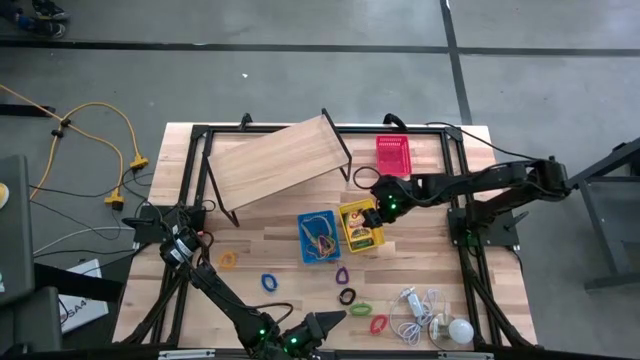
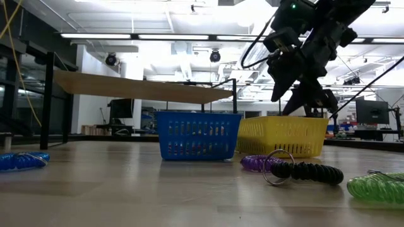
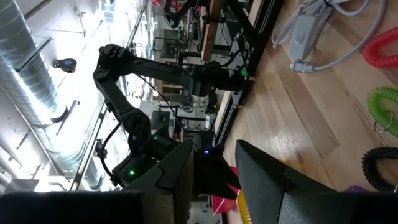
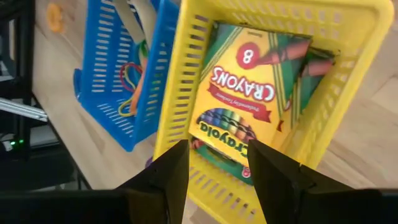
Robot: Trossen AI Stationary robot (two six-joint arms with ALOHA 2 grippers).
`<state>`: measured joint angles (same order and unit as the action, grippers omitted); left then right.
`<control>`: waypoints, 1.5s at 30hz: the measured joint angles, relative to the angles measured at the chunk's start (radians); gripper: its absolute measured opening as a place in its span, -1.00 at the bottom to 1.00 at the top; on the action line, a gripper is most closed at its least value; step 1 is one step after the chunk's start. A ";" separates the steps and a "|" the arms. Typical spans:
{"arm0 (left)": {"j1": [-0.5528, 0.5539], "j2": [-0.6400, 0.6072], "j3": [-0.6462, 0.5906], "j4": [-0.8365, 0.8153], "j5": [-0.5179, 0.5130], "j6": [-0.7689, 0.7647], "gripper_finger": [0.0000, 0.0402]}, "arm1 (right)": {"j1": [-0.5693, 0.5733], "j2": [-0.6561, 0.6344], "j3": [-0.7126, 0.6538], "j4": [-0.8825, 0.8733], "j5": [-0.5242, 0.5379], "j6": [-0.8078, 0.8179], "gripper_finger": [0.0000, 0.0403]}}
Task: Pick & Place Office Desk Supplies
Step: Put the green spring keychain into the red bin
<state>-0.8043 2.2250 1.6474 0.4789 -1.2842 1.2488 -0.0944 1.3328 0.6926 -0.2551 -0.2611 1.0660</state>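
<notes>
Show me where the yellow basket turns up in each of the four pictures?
High view: yellow basket at table centre, right of the blue basket.
Low view: yellow basket right of the blue one.
Left wrist view: only a yellow sliver between the fingers, probably it.
Right wrist view: fills the middle, crayon box inside.
Shared landmark: the blue basket.

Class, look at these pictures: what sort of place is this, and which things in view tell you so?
Probably a robotics lab or workshop. Two robot arms work at a wooden table on a bare grey floor, exposed ducting runs overhead, and computer monitors stand in the open room behind.
</notes>
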 joint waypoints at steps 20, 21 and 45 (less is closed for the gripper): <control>0.060 0.000 0.000 0.000 0.064 -0.050 -0.44 | 0.118 -0.163 0.000 0.062 -0.085 -0.096 -0.24; 0.063 0.000 0.000 0.001 0.074 -0.047 -0.44 | 0.133 -0.181 0.000 0.059 -0.081 -0.101 -0.24; 0.113 -0.428 0.000 -0.815 0.309 -0.924 -0.44 | 0.574 -0.224 0.000 0.047 0.231 -0.253 -0.24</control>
<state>-0.6914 1.7970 1.6474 -0.3360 -0.9749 0.3250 0.4796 1.1084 0.6926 -0.2078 -0.0306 0.8134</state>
